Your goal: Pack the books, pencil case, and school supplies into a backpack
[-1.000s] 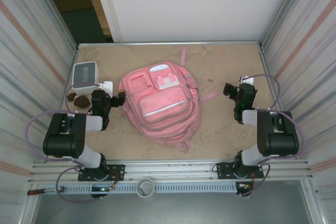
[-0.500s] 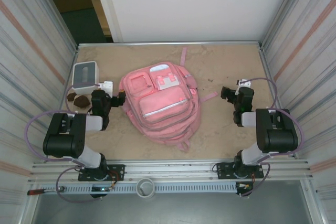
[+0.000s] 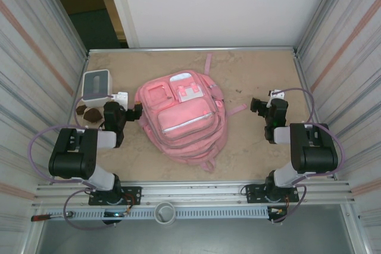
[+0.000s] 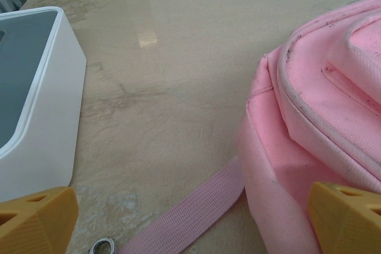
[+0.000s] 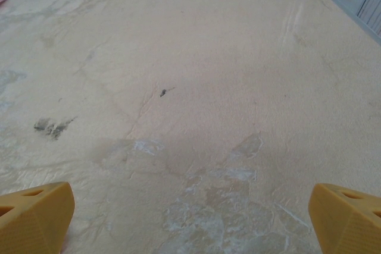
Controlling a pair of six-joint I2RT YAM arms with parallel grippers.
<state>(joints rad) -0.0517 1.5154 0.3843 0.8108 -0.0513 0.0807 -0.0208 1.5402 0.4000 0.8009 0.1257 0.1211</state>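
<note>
Lying betw. left pincer (image 3: 136, 111) & right pincer (image 3: 257, 104) (both agape, empty): backpack (image 3: 181, 117).

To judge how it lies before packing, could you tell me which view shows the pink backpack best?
The top external view: the whole backpack is in frame, lying front pockets up. The left wrist view gives a close-up of one side and a strap.
</note>
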